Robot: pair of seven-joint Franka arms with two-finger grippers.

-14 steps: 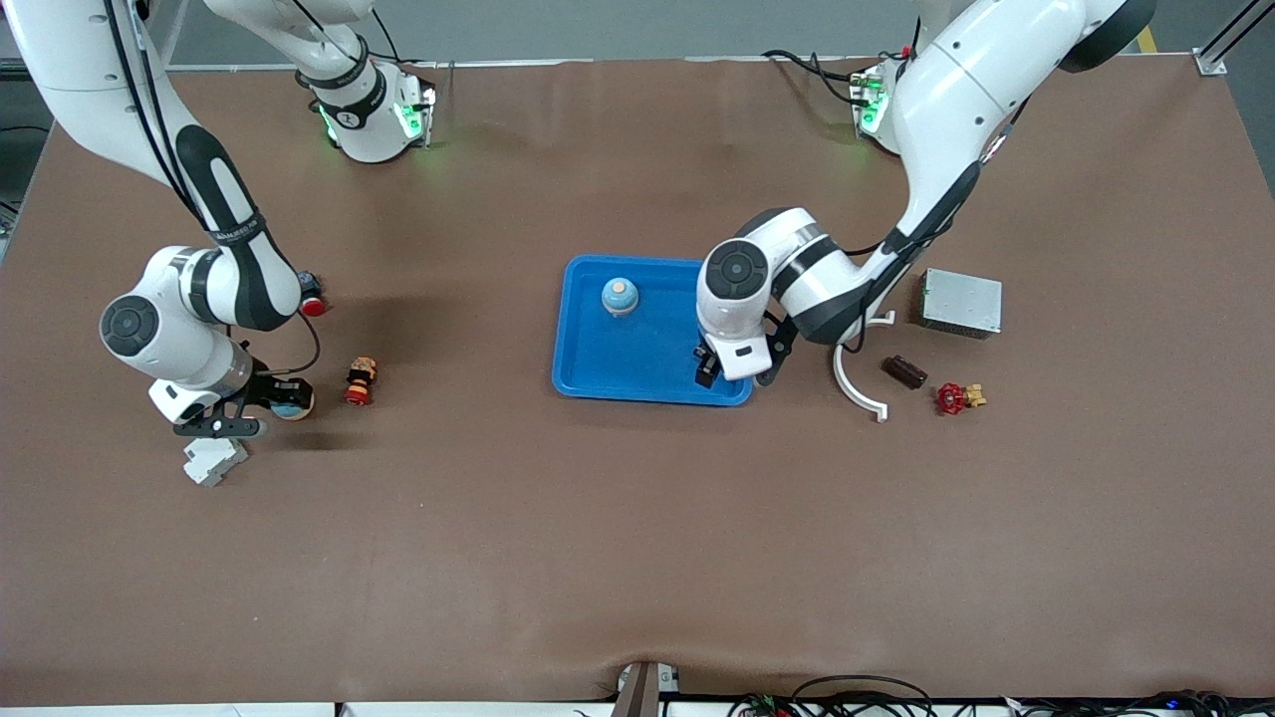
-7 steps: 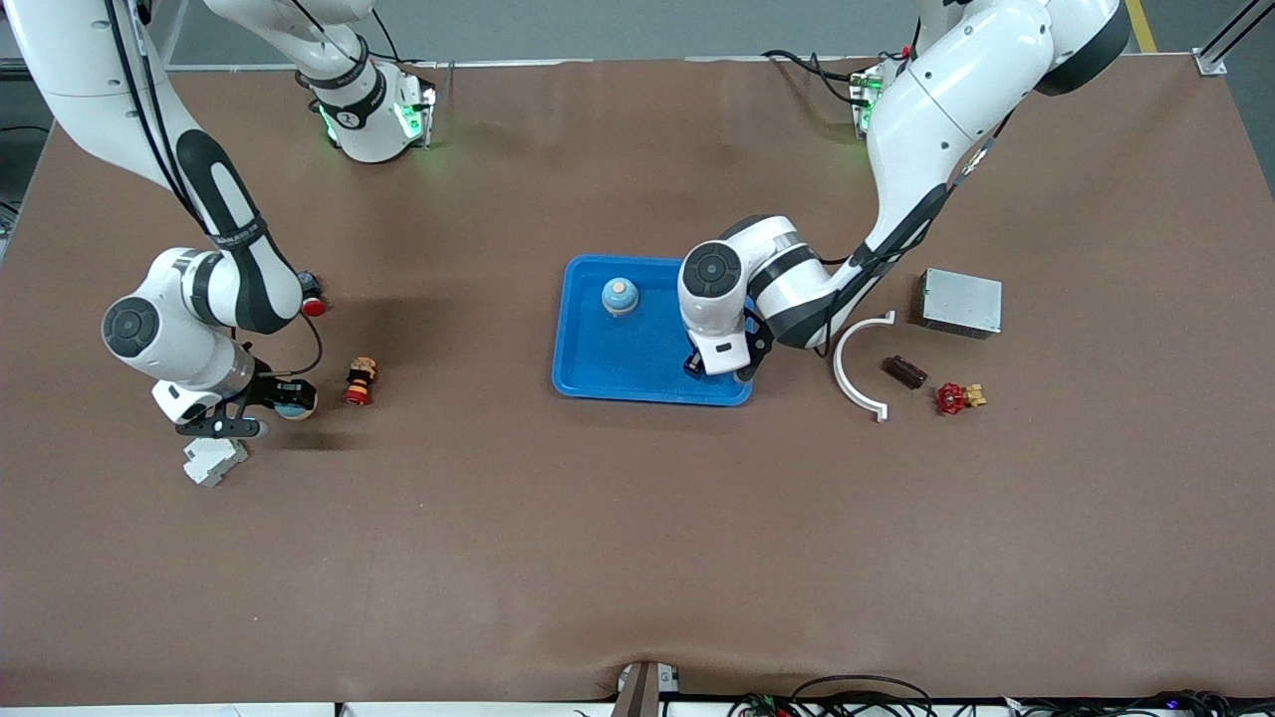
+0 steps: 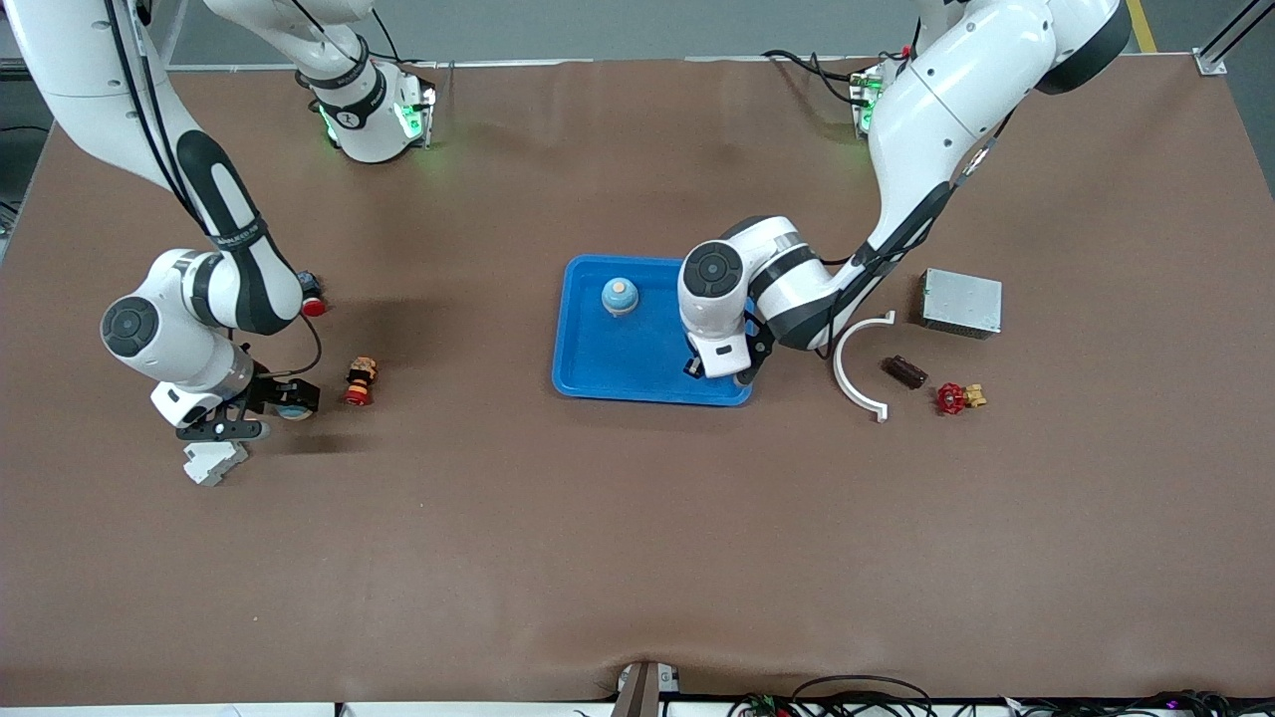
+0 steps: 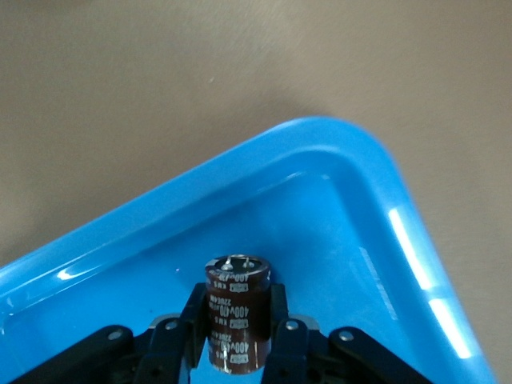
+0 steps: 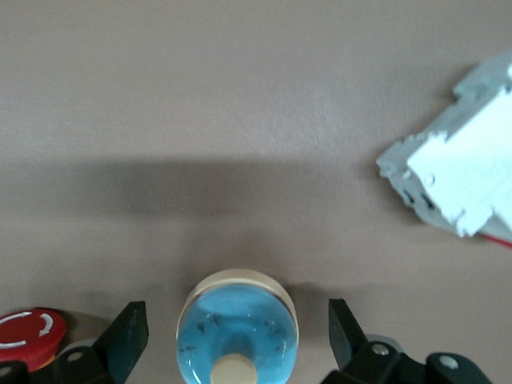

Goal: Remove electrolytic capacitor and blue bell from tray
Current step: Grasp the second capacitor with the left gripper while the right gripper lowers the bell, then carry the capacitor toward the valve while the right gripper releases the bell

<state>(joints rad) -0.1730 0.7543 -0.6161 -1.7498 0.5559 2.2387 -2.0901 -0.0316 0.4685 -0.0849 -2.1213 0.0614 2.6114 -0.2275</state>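
Covering the table (image 3: 637,558), brown matting lies smooth.

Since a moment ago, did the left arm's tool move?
Yes. The left tool came down lower over the blue tray, and shut on the capacitor.

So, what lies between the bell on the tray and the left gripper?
Nothing: the front view shows only bare blue tray between that bell and the left gripper, shut on the capacitor.
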